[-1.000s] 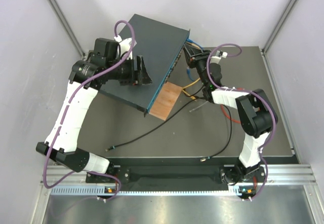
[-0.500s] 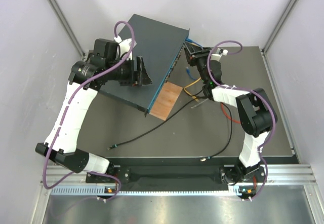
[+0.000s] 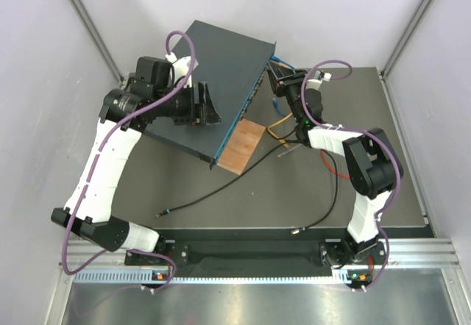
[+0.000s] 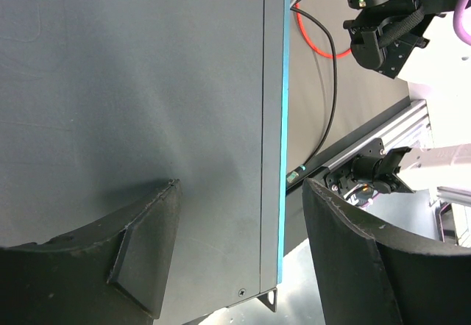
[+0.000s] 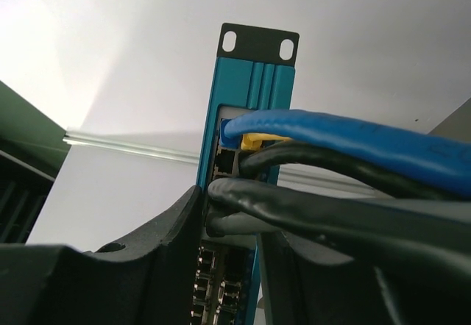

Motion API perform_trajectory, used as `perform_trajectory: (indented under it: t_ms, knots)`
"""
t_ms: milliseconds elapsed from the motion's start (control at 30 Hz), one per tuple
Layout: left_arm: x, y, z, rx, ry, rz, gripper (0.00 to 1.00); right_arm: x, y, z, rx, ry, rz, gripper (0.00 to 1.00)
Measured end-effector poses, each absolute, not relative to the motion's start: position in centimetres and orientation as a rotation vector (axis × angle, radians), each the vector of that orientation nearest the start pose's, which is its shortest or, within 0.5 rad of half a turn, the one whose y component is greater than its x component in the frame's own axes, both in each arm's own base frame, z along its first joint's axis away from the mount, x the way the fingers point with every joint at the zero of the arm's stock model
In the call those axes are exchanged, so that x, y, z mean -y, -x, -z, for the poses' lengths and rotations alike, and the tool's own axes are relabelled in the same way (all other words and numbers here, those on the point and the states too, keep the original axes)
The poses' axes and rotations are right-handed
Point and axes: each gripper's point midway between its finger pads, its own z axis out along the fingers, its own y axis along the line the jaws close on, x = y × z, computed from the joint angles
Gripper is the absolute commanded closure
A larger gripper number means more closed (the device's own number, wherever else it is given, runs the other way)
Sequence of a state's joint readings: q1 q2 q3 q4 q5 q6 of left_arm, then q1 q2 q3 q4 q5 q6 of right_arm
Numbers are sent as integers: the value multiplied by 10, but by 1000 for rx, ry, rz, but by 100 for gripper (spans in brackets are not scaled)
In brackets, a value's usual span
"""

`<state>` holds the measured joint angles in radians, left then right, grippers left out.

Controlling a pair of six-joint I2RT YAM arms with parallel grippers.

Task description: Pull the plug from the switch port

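Dark desk [image 3: 294, 200] holds the flat blue-grey metal switch [image 3: 221, 60]; my left end effector [image 3: 208, 105], spread, presses it. My right end effector [image 5: 232, 222] pinches the dark grey plug [image 5: 223, 195], not pulled out yet

White arm links [image 3: 103, 165], black joints [image 3: 372, 167], purple cables [image 3: 179, 33], black fingers [image 4: 140, 251]

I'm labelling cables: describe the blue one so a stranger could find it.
Find the large dark switch at the table's far side. The blue cable enters its port face nearest the black mounting ear. Its neighbours are yellow and black.
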<state>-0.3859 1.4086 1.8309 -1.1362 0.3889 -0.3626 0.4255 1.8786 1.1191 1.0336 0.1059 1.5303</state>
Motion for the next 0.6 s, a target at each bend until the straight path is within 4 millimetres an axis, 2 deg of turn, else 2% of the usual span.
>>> perform_trajectory:
  t_ms: [233, 600]
  knots:
    - [196, -269, -349, -2347, -240, 826, 28, -255, -494, -306, -1193, -842, -1620, 62]
    - [197, -267, -349, -2345, -245, 837, 28, -258, -492, -307, -1197, -832, -1638, 67]
